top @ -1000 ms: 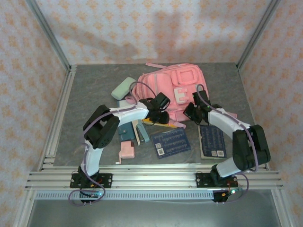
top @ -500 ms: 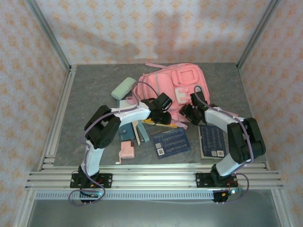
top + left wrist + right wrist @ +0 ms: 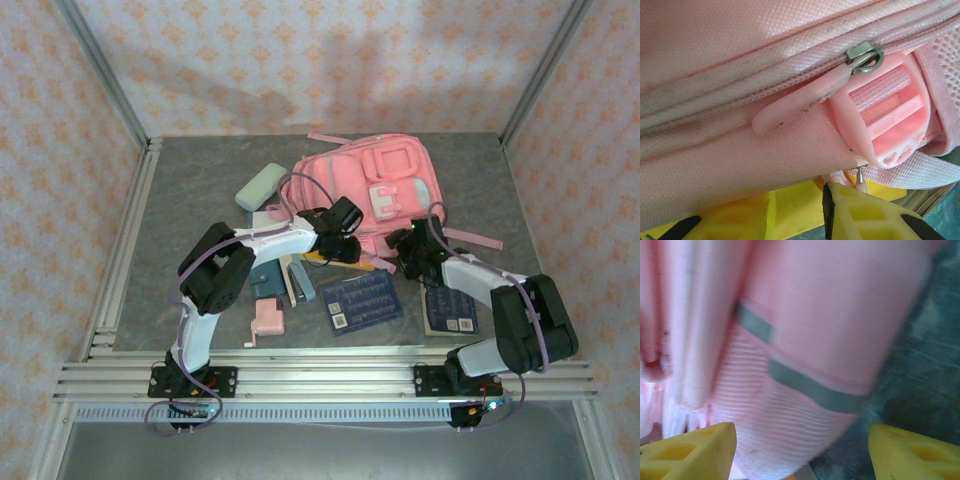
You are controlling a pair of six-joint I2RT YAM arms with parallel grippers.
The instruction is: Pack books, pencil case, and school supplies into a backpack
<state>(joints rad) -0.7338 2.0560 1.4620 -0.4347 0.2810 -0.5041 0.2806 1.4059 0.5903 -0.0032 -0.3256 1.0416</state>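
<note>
So, the right fingers (image 3: 690,450) are spread wide with the pink backpack (image 3: 370,185) bulging right between them, its mesh pocket (image 3: 775,430) closest. The left fingers (image 3: 875,220) sit just under its zipper (image 3: 865,52); can't tell whether they're pinching anything.

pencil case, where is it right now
In the top view the pencil case lies on the left half of the table, angled, just off the left edge of the pink backpack and behind the other small supplies.
</note>
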